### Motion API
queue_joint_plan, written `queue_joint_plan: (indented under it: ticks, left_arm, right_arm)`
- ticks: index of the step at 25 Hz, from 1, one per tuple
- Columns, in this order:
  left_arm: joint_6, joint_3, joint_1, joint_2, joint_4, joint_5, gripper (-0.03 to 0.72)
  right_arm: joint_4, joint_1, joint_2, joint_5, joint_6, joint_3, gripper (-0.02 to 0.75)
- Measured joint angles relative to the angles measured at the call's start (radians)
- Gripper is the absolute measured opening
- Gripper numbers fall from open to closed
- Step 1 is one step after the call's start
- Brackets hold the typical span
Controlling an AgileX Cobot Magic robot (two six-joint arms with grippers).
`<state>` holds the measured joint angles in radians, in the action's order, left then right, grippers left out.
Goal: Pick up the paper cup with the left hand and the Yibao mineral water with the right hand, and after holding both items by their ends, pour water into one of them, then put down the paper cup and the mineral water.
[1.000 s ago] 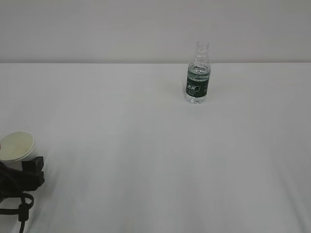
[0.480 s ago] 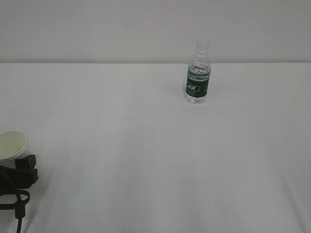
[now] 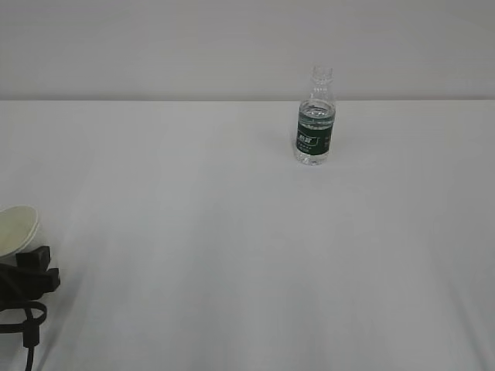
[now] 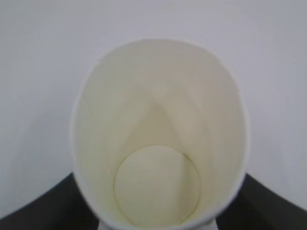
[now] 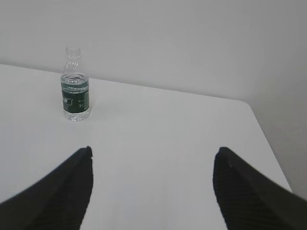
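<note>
Left hand, black with cables trailing below it, sits at the near-left edge of the white table. Its two dark fingers flank the base of the small white tapered paper cup in the left wrist view. Whether they press the cup wall or merely stand beside it, cannot tell. Cup mouth faces the wrist camera; cream inside, round bottom visible, looks dry. Rim reads as an oval from this angle. In the exterior view only part of the cup rim shows, cut off by the left frame edge, directly above the black fingers.

Right hand: two black fingers spread wide, nothing between them but bare tabletop. Not seen in the exterior view.

Small clear plastic bottle with dark green label band, the Yibao mineral water, stands upright on the far side of the table, right of centre, well apart from both hands. No cap on the ribbed neck. Clear water reaches just above the label. From the right wrist view the bottle lies far and to the left of the open fingers. Plain pale wall behind.
</note>
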<state>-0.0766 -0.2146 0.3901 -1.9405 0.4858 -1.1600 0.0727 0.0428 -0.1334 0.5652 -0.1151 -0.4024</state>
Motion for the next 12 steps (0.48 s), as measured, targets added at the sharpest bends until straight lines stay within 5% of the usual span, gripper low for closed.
queue_joint_plan:
  ticks: [12]
  left_arm:
    - [0.000,0.000,0.000,0.000,-0.122,-0.004,0.438]
  right_arm:
    - [0.000,0.000,0.000,0.002,-0.004,0.000,0.592]
